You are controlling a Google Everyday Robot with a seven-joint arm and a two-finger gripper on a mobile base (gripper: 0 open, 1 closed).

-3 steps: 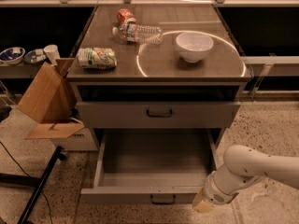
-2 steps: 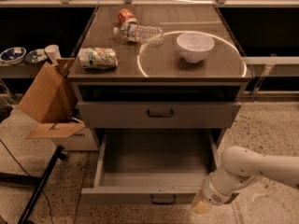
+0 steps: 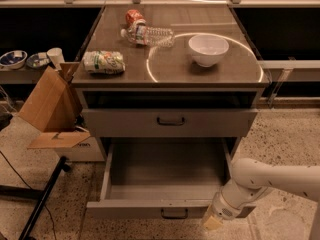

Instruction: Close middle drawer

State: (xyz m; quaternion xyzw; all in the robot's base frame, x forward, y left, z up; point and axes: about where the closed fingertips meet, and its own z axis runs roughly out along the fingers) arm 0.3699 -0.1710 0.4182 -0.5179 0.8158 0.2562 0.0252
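Speckled floor (image 3: 290, 139) lies beneath the pincer (image 3: 212, 222) beside the open middle drawer (image 3: 145, 209).

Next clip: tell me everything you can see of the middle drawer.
The middle drawer is grey and looks like metal. It is pulled far out and sits level. Its low front panel carries a small dark centre handle, and the deep plain tray behind holds nothing visible. The taller-fronted drawer sits just above it. The gripper is at the front panel's right end, seemingly against it, though contact is unclear.

A cream tool (image 3: 212, 223) sits at the front right corner of the grey middle drawer (image 3: 145, 208), a white bowl (image 3: 208, 49) on the brown tabletop (image 3: 172, 70).
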